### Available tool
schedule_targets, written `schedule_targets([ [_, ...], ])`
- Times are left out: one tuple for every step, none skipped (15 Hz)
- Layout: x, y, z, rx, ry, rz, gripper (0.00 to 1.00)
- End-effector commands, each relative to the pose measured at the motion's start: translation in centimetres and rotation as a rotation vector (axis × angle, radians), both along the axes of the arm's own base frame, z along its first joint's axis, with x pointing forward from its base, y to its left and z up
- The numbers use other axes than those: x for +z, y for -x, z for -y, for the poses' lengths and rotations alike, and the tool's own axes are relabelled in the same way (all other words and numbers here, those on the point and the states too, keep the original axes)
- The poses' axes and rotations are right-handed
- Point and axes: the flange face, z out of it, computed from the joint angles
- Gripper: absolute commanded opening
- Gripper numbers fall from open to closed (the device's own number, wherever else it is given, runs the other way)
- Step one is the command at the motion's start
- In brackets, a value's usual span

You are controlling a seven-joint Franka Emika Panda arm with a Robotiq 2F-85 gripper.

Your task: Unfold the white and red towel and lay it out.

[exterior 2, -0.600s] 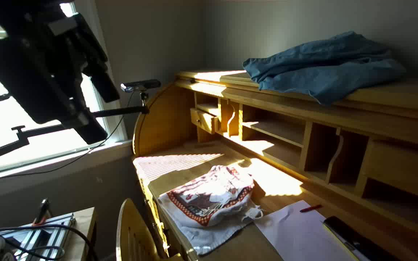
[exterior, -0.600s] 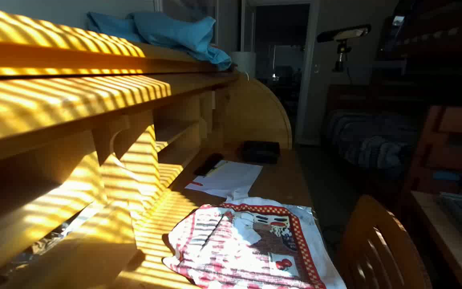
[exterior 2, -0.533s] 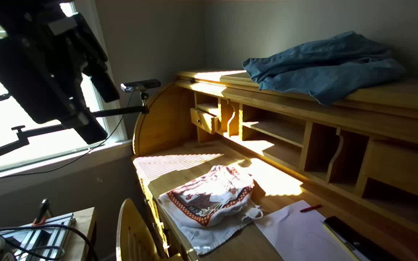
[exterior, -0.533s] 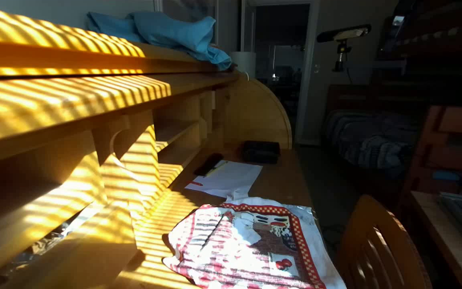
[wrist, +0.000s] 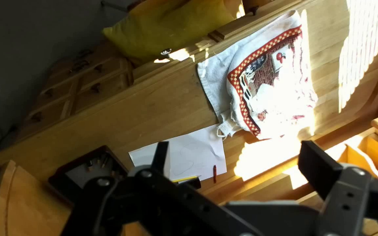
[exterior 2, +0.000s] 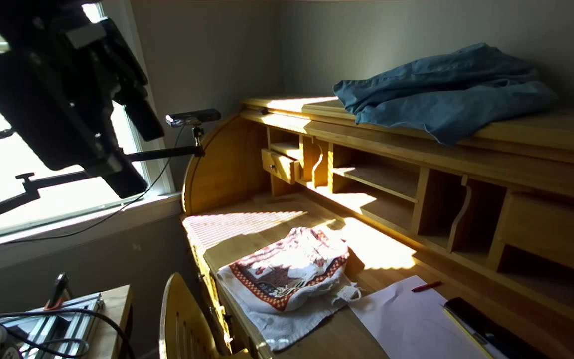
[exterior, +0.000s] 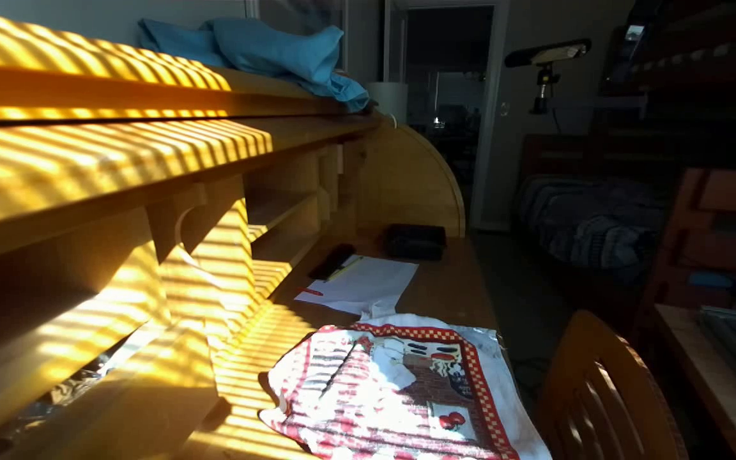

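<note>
The white and red towel [exterior: 400,390] lies bunched and folded on the wooden desk in both exterior views [exterior 2: 289,269]. Its printed, red-checked-border side faces up. A plain white layer shows beneath it towards the desk's front edge. In the wrist view the towel [wrist: 258,82] lies beyond the fingers, with a frayed loop at one corner touching the paper. Strong sunlight washes out its middle. My gripper [exterior 2: 140,154] hangs in the air near the window, well away from the towel. In the wrist view its fingers [wrist: 235,154] are wide apart with nothing between them.
A white paper [exterior 2: 411,319] with a red crayon [exterior 2: 426,286] lies beside the towel. A dark box [exterior: 416,241] sits farther along the desk. Shelves and cubbyholes [exterior 2: 376,184] line the back. A chair [exterior 2: 185,319] stands at the front edge. A blue cloth [exterior 2: 446,94] lies on top.
</note>
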Motion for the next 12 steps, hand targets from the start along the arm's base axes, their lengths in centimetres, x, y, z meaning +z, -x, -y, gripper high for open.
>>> schedule_targets([
  [0.1,0.0,0.0,0.0,0.0,-0.001,1.0],
  [-0.4,-0.5,0.4,-0.03,0.012,-0.033,1.0],
  [-0.6,-1.1,0.8,-0.041,0.016,-0.03,1.0],
  [-0.8,-1.9,1.1,-0.031,0.009,-0.019,1.0],
  [-1.1,-2.8,1.3,-0.012,0.031,-0.006,1.0],
  [-1.4,-4.2,1.2,0.021,0.057,0.022,1.0],
  [-1.5,-5.4,0.8,0.071,0.086,0.037,1.0],
  [-1.8,-6.4,0.4,0.116,0.102,0.06,1.0],
  [-2.2,-7.5,-0.2,0.18,0.112,0.076,1.0],
  [-2.6,-8.5,-0.9,0.237,0.113,0.091,1.0],
  [-2.9,-9.4,-1.5,0.288,0.111,0.107,1.0],
  [-3.4,-10.3,-2.2,0.338,0.089,0.127,1.0],
])
